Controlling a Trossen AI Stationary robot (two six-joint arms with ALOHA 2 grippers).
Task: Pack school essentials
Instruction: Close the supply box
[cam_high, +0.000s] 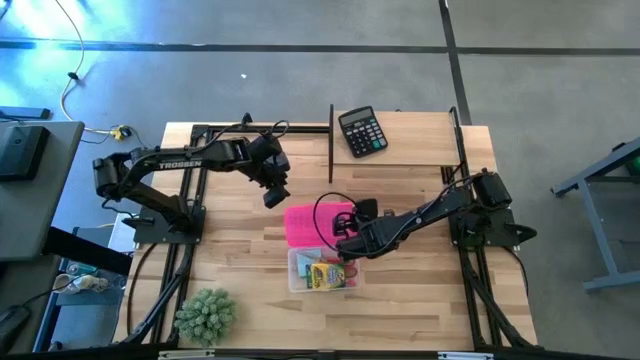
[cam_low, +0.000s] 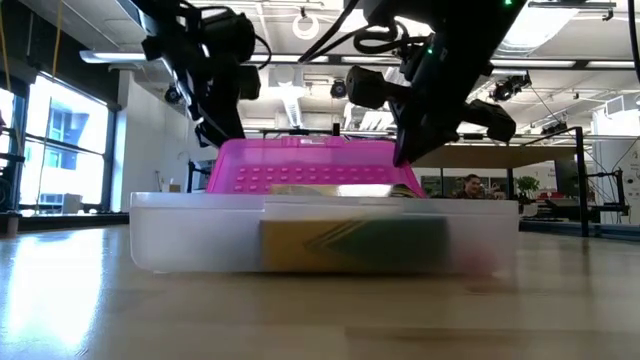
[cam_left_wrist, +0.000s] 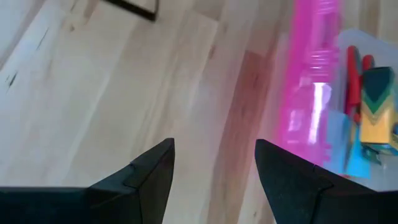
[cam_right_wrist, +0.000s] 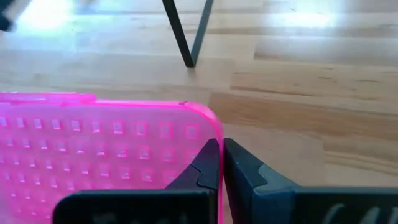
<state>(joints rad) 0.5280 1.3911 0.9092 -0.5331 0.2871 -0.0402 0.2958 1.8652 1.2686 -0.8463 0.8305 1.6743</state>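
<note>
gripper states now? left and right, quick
Left gripper: open, empty, above bare table.
Right gripper: shut on the pink lid edge.

This is a robotics lab or workshop in a large open industrial hall. The wooden worktop (cam_high: 400, 300) stands on a bare grey concrete floor (cam_high: 300, 80) with dark seams, with loose cables (cam_high: 70, 80) trailing past the worktop's far left corner and another bench (cam_high: 25, 150) just off its left edge. Looking level across the worktop, the room shows tall windows (cam_low: 60, 140), exposed ceiling ducts and strip lights (cam_low: 300, 40), further work tables (cam_low: 590, 205), and a person (cam_low: 472, 185) seated in the background.
</note>
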